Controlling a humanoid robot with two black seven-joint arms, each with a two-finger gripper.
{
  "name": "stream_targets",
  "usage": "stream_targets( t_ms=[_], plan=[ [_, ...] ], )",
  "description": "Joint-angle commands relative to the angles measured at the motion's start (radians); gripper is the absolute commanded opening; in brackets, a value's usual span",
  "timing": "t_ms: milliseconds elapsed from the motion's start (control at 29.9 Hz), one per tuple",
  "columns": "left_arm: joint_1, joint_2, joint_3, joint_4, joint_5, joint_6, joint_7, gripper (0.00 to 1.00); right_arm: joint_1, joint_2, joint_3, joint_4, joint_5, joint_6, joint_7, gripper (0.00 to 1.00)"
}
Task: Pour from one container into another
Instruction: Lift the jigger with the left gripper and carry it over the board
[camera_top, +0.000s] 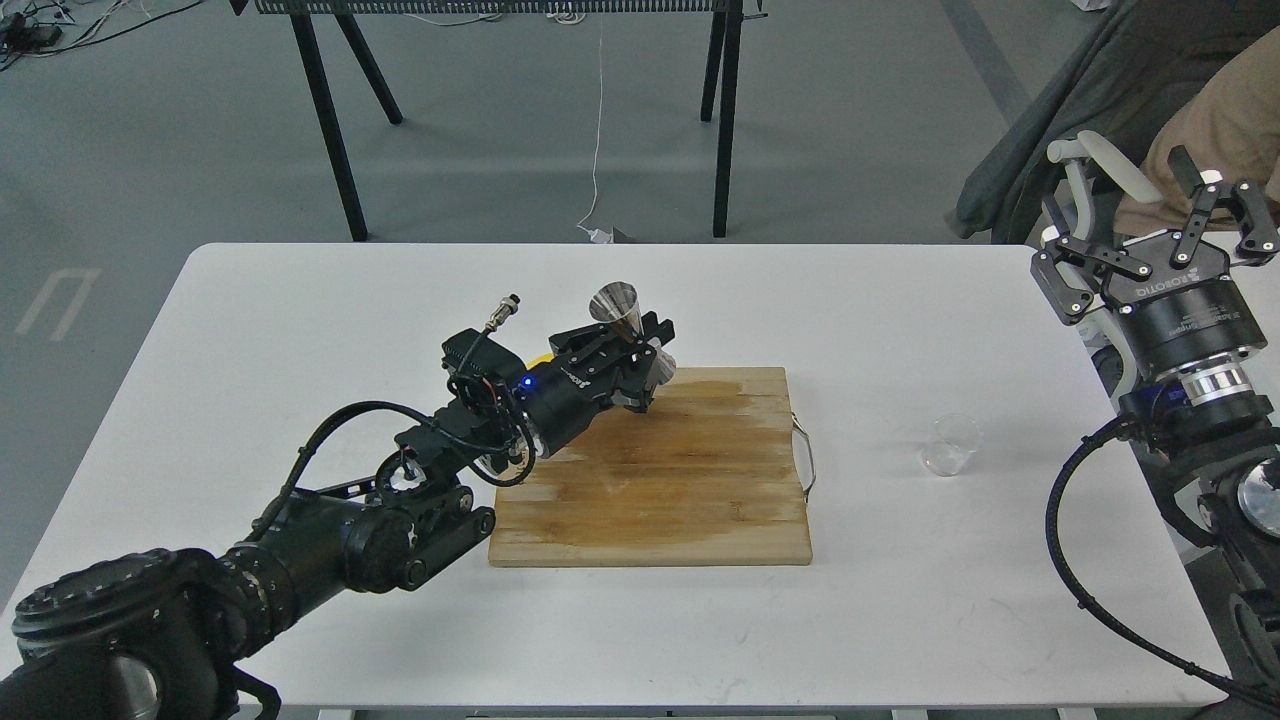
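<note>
My left gripper is shut on the waist of the shiny steel jigger, held roughly upright above the back left part of the wooden cutting board. The jigger's upper cone opens upward. The small clear glass cup stands on the white table to the right of the board, apart from both grippers. My right gripper is open, raised at the right edge, well above and behind the cup. The lemon is almost wholly hidden behind my left arm.
The white table carries the board in its middle; a metal handle sticks out of the board's right side. Black table legs stand on the grey floor behind. A person's clothing shows at the top right.
</note>
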Motion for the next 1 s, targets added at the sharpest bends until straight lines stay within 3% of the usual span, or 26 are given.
stream_targets(
  t_ms=[0,368,969],
  plan=[
    [0.022,0.0,0.047,0.006,0.009,0.0,0.0,0.04,0.003,0.002,-0.004,-0.007,0.0,0.0,0.001,0.99],
    [0.047,0.0,0.117,0.049,0.009,0.0,0.0,0.04,-0.01,0.002,0.007,-0.001,0.0,0.0,0.001,0.99],
    [0.104,0.0,0.119,0.04,0.005,0.0,0.0,0.1,-0.001,0.01,-0.007,-0.007,0.0,0.0,0.0,0.99]
  ],
)
